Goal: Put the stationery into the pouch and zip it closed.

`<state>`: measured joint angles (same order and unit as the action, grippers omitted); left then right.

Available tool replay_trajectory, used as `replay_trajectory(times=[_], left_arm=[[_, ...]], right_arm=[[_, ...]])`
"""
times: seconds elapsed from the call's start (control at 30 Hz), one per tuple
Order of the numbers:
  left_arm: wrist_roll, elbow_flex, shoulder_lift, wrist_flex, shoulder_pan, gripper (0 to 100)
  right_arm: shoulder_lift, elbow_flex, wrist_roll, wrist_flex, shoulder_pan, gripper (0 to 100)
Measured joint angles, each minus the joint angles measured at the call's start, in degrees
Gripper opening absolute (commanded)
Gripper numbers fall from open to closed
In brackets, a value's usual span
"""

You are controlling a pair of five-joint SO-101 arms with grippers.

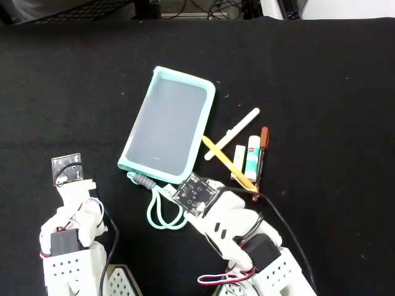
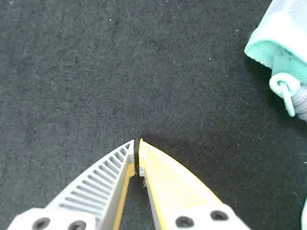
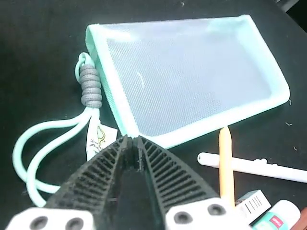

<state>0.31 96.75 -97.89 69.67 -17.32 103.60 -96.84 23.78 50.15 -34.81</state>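
Pouch point(image 3: 192, 72) lies just ahead of right gripper point(image 3: 130, 139), perhaps touching.

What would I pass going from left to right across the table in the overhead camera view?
Left arm → mint pouch → white pen → white and green tube → brown-capped pen. The yellow pencil and the right arm overlap others, so they are left out.

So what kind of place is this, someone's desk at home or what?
Probably a robotics lab bench rather than a home desk: a table draped in black cloth, a left arm and a right arm side by side on it, and cables beyond its far edge.
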Motion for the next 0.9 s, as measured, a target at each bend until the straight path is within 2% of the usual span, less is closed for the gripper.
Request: replay_trajectory(times=[0.13, 0.33, 0.53, 0.63, 0.8, 0.9], left_arm=[[0.0, 0.0, 0.0, 0.0, 0.0, 3], [0.0, 0.0, 0.0, 0.0, 0.0, 3], [0.0, 0.0, 0.0, 0.0, 0.0, 3], [0.0, 0.0, 0.0, 0.0, 0.0, 3], [0.0, 0.0, 0.0, 0.0, 0.0, 3], [0.0, 0.0, 0.0, 0.0, 0.0, 3]], right_arm=[[0.0, 0.0, -3.0, -0.3, -0.3, 23.0], [0.0, 0.4, -11.2, -0.2, -1.0, 13.1], [0.0, 4.1, -12.8, 3.5, -1.6, 23.4], [-1.0, 4.7, -12.9, 3.2, -1.6, 21.1], [-12.3, 9.4, -12.4, -2.9, -1.1, 19.8], [-22.2, 17.9, -11.3, -4.5, 4.7, 19.8]])
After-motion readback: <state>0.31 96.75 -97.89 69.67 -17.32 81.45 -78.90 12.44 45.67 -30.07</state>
